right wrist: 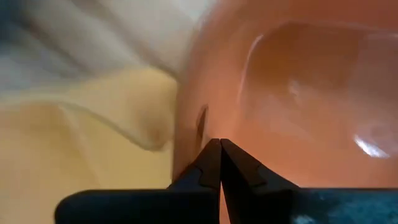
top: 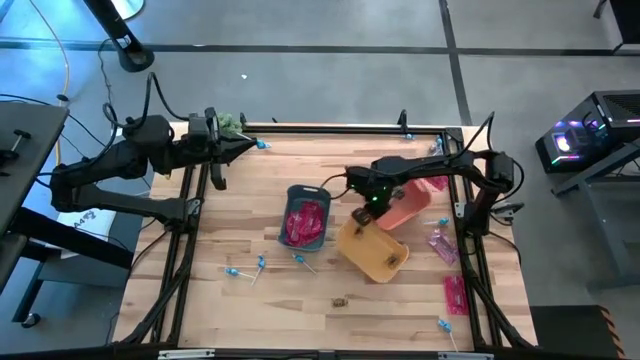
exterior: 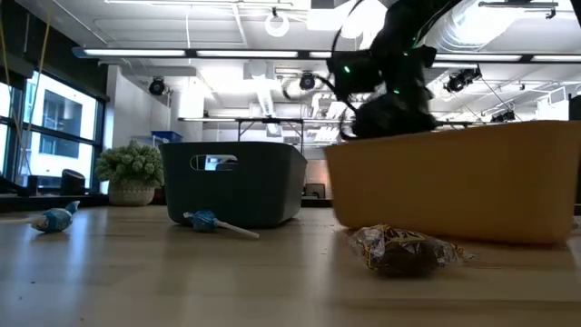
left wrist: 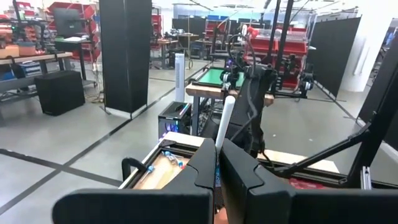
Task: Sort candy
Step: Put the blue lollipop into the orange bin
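**Between picks, a lollipop in the left gripper only**

The wooden table (top: 250, 310) holds three bins: a grey-blue bin (top: 306, 217) already holding pink packets (top: 305, 222), a yellow bin (top: 372, 252) and an orange bin (top: 412, 203). The right gripper (top: 362, 218) hangs over the seam between the yellow and orange bins, fingers pressed together and empty. The left gripper (top: 248, 145) waits at the far left edge, also closed. Loose lollipops (top: 243, 270), packets (top: 455, 295) and a brown piece (top: 341, 300) remain scattered. Next, I judge, the right arm must stay shut and push the orange and yellow bins into place.
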`<action>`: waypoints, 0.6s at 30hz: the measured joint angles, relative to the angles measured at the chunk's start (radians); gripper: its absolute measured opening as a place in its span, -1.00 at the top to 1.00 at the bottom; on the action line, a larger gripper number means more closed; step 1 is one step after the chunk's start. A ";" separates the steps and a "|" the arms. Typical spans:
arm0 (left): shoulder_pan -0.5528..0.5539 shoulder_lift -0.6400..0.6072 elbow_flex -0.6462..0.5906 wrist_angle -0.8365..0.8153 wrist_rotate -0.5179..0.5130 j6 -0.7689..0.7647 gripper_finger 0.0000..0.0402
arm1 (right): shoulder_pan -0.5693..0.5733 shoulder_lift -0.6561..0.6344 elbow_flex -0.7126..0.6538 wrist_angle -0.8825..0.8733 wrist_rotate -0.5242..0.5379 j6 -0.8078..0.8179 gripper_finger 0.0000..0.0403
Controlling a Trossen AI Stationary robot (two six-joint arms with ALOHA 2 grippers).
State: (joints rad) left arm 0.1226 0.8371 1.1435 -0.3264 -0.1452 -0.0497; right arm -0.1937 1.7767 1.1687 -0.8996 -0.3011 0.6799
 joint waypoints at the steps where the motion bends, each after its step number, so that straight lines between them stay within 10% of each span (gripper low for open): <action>1: 0.000 0.000 0.000 0.000 0.000 0.000 1.00 | 0.009 0.000 0.000 0.057 -0.011 0.025 1.00; 10: 0.000 0.027 0.000 0.003 -0.046 -0.022 1.00 | 0.032 0.001 0.001 0.548 -0.076 0.150 1.00; 18: 0.000 0.232 0.001 0.057 0.031 -0.051 1.00 | -0.026 -0.205 0.029 0.422 0.123 0.037 1.00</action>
State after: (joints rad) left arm 0.1224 1.0694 1.1444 -0.2694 -0.1139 -0.1004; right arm -0.2196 1.5716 1.1978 -0.4777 -0.1784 0.7171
